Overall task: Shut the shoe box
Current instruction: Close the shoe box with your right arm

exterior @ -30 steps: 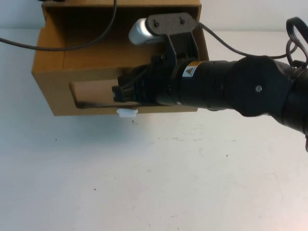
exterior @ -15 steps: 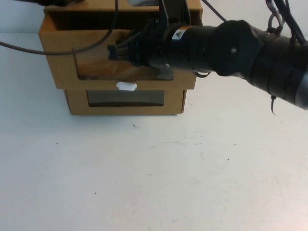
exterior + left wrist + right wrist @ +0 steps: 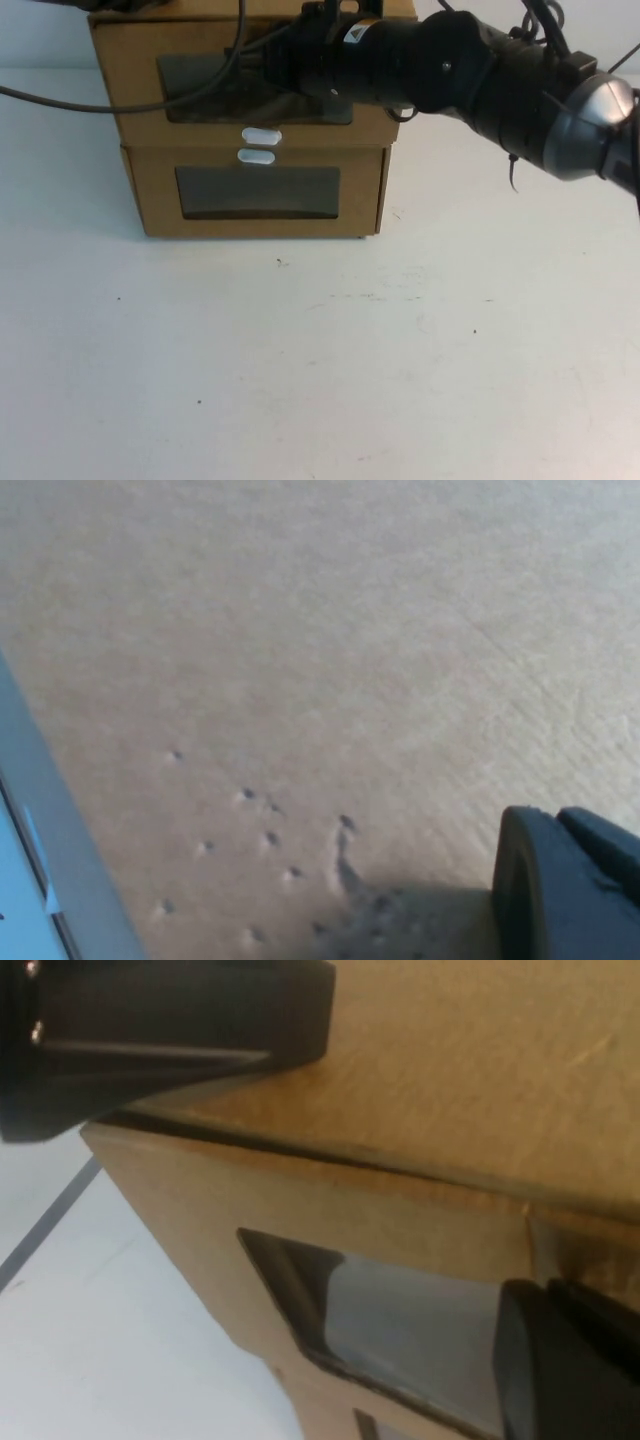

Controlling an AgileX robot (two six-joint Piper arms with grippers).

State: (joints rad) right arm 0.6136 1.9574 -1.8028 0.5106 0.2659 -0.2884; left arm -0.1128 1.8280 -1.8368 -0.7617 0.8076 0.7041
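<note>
The shoe box [image 3: 135, 95] is the upper of two stacked brown cardboard boxes, with a dark window [image 3: 195, 95] and a white oval tab [image 3: 261, 136] below it. Its front still juts slightly past the front of the box beneath. My right gripper [image 3: 272, 66] is pressed against the window area of that front; one dark finger [image 3: 565, 1360] shows beside the window [image 3: 400, 1310]. My left gripper [image 3: 100, 4] is at the box's top back edge, its black body [image 3: 150, 1030] resting over the cardboard top [image 3: 300, 660], with one finger [image 3: 570, 895] in view.
The lower matching box [image 3: 150, 205] has its white tab [image 3: 256, 156] above its window [image 3: 260, 192]. A black cable [image 3: 150, 100] hangs across the upper box's front. The white table [image 3: 320, 360] stretches out in front of the boxes.
The shoe box drawer slid back from jutting far out over the table to nearly flush with the lower box. My right arm moved back with it, uncovering the lower box.
</note>
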